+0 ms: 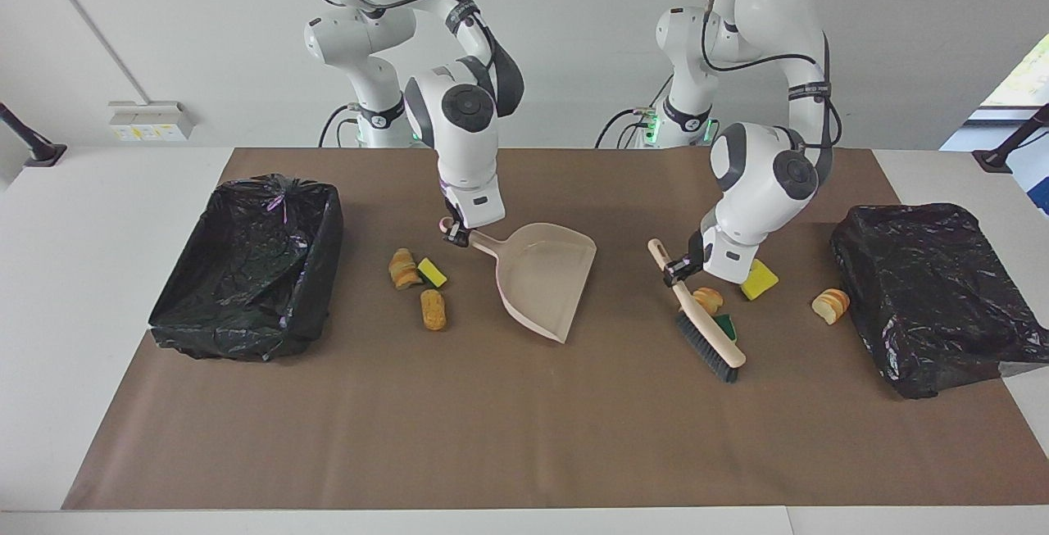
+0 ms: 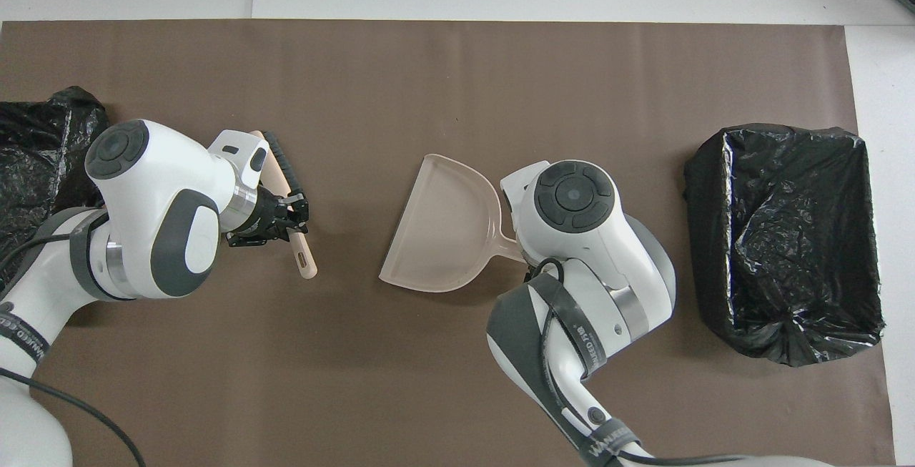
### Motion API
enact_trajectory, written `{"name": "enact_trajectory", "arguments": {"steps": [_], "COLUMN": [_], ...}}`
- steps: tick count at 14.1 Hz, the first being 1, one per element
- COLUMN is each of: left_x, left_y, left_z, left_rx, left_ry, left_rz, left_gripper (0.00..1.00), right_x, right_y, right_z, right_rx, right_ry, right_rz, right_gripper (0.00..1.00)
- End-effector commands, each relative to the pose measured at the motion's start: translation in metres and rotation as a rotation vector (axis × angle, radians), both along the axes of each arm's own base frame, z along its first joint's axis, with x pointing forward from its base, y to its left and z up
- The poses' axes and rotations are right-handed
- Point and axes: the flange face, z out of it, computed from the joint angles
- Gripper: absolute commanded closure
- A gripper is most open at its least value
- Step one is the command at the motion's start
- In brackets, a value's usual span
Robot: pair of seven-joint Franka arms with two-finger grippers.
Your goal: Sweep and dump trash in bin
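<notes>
My left gripper (image 1: 674, 273) is clamped on the brush (image 1: 699, 324), whose long axis runs from the handle end near my wrist out away from my base, bristles low over the mat. Just beside those bristles, toward my left arm's end, lie a bread chunk (image 1: 708, 300), a green-backed scrap (image 1: 724, 326) and a yellow sponge (image 1: 760, 279); another chunk (image 1: 829, 305) sits by the bag-lined bin (image 1: 934, 297) at that end. My right gripper (image 1: 453, 233) is shut on the handle of the dustpan (image 1: 542, 275), whose open lip points toward the brush. Three more scraps (image 1: 420, 285) lie beside the dustpan handle, toward the other bin (image 1: 246, 265). From overhead my own arms hide every scrap.
</notes>
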Motion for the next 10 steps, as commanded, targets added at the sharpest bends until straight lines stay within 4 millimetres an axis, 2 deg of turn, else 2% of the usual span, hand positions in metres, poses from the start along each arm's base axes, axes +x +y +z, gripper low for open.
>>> {"name": "enact_trajectory", "arguments": {"steps": [1, 2, 4, 6, 8, 10], "left_x": [-0.042, -0.045, -0.032, -0.023, -0.015, -0.009], "left_y": [0.015, 0.016, 0.015, 0.016, 0.032, 0.057], "left_z": [-0.001, 0.008, 0.034, 0.054, 0.07, 0.071], "left_rx": [0.061, 0.078, 0.073, 0.105, 0.165, 0.229], "left_ry": [0.123, 0.134, 0.089, 0.067, 0.057, 0.034], "left_rz": [-0.081, -0.104, -0.111, -0.145, -0.216, -0.276], "left_gripper": [1.0, 1.0, 1.0, 1.0, 1.0, 1.0], "right_x": [-0.009, -0.011, -0.013, -0.013, -0.014, -0.013], "right_y": [0.021, 0.026, 0.031, 0.032, 0.033, 0.033], "right_z": [-0.011, -0.018, -0.027, -0.027, -0.027, -0.026], "right_rx": [-0.006, -0.011, -0.017, -0.014, -0.008, -0.008], "right_ry": [-0.023, -0.016, -0.004, 0.002, 0.002, -0.003], "right_rz": [0.049, 0.051, 0.061, 0.053, 0.04, 0.022], "right_gripper": [1.0, 1.0, 1.0, 1.0, 1.0, 1.0]}}
